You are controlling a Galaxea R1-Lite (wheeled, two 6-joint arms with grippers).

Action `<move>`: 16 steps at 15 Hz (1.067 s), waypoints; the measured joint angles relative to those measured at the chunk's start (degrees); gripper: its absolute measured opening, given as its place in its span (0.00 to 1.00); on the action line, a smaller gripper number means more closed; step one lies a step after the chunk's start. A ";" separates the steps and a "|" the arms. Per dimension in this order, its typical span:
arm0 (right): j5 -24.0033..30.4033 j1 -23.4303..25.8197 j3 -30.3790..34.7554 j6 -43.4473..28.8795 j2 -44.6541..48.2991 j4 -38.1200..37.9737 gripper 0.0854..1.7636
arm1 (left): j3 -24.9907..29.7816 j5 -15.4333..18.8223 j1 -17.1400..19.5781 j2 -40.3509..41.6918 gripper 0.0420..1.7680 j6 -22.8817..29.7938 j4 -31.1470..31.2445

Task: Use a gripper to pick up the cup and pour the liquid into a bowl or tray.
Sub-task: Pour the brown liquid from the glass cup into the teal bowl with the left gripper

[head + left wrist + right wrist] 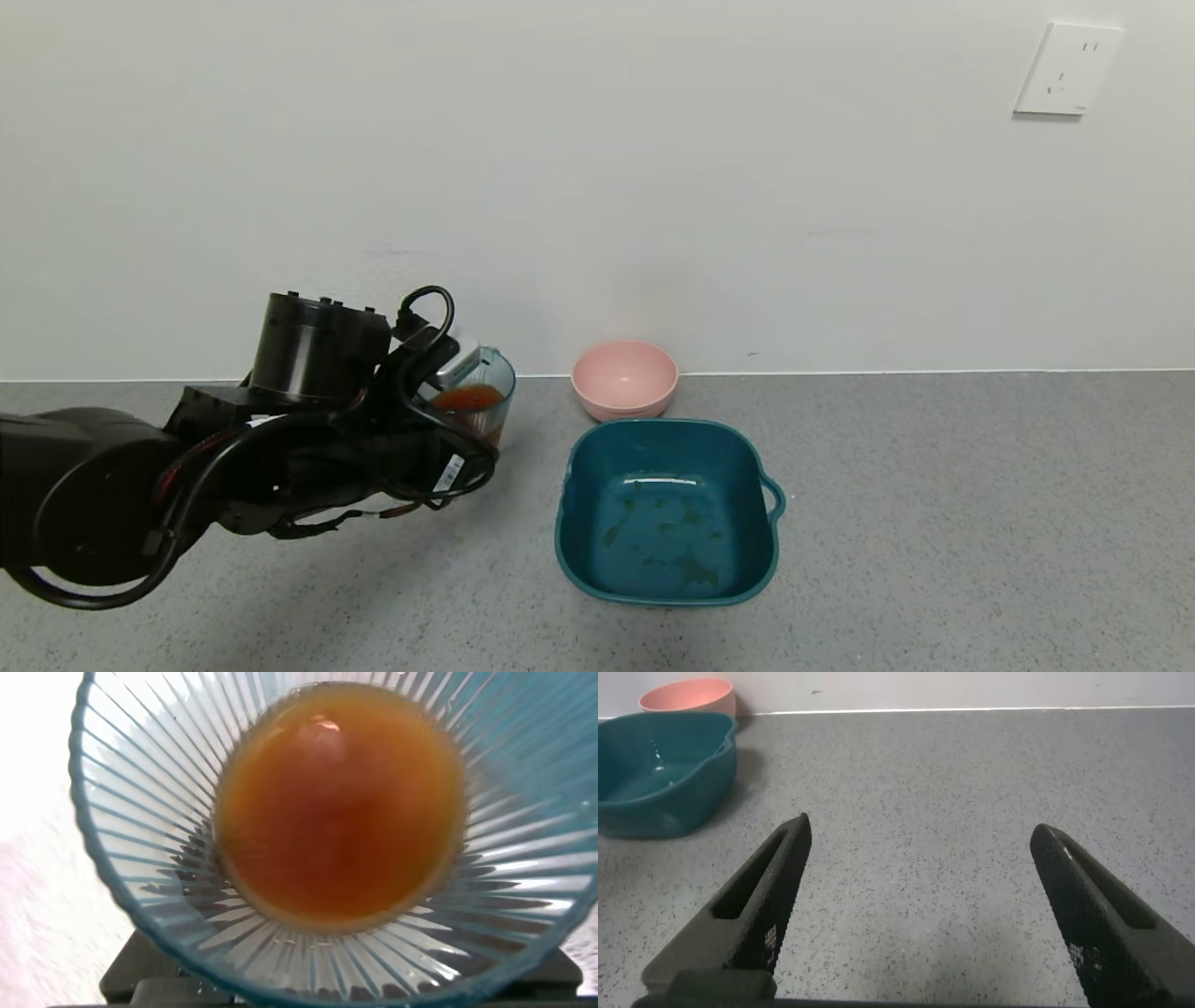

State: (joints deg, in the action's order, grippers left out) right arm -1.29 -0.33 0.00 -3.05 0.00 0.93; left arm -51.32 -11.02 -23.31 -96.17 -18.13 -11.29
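My left gripper (pixel 455 420) is shut on the cup (pixel 492 383), a ribbed, translucent blue-grey cup held well above the counter, left of the teal basin (pixel 653 425). Its fingers are hidden behind the black wrist and cables. Orange-brown liquid (pixel 467 399) sits in the cup. The left wrist view looks straight into the cup (pixel 140 868), and the liquid (pixel 341 803) fills its bottom. The basin holds only dark wet marks. It also shows in the right wrist view (pixel 663 793). My right gripper (pixel 920 826) is open and empty over bare counter, out of the head view.
A small pink bowl (pixel 624 378) stands against the wall just behind the basin, and shows in the right wrist view (pixel 687 693). The grey speckled counter (pixel 934 523) stretches to the right of the basin. A white wall socket (pixel 1067 70) is at the upper right.
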 joint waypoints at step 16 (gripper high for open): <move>0.00 0.00 0.00 0.00 0.00 0.00 0.97 | -5.29 -9.24 -10.12 -4.60 0.69 -20.71 4.53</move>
State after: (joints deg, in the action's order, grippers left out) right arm -1.29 -0.33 0.00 -3.05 0.00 0.93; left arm -56.61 -20.26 -33.43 -100.77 -38.84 -6.75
